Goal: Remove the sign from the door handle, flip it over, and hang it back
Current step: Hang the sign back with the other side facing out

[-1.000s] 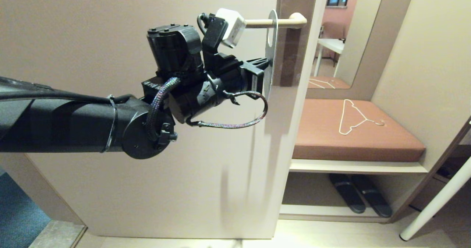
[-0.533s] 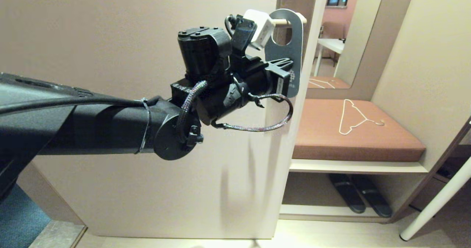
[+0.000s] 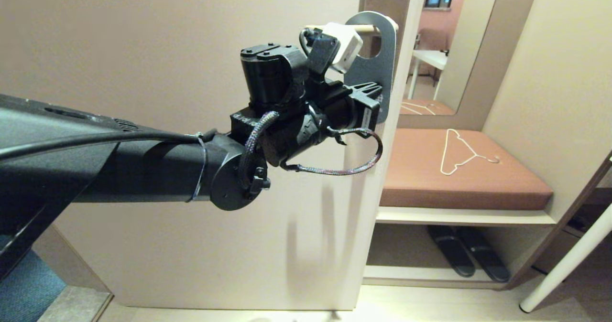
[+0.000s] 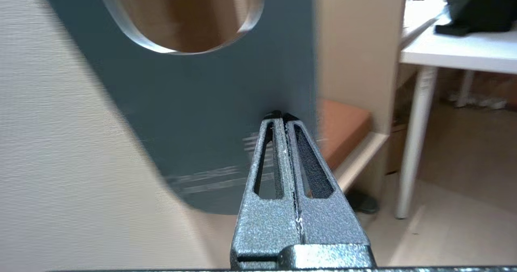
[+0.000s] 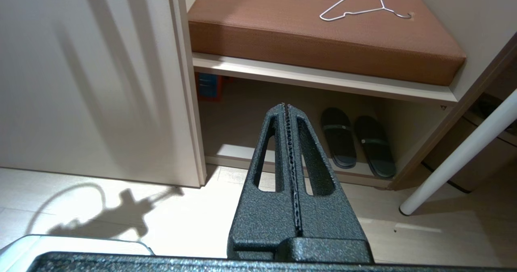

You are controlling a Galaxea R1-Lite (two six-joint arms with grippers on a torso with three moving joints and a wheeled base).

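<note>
The sign (image 3: 380, 66) shows its blue-grey face in the head view, its oval hole up at the tip of the door handle (image 3: 366, 27). I cannot tell whether the lever still passes through the hole. My left gripper (image 3: 377, 95) is shut on nothing, its fingertips against the sign's lower part, reaching in from the left in front of the door. In the left wrist view the sign (image 4: 202, 102) fills the space ahead of the left gripper (image 4: 281, 116), with blurred white lettering beside the fingers. My right gripper (image 5: 285, 106) is shut on nothing and hangs low over the floor.
The beige door (image 3: 167, 49) stands behind my left arm. To its right a brown cushioned bench (image 3: 502, 183) carries a white wire hanger (image 3: 461, 152). Dark slippers (image 3: 466, 257) lie on the shelf below, and a white table leg (image 3: 569, 264) slants at the far right.
My left arm has moved right along the handle pushing the sign with its closed fingertips. The sign has turned from edge-on to showing its blue face and now sits at the handle's tip.
</note>
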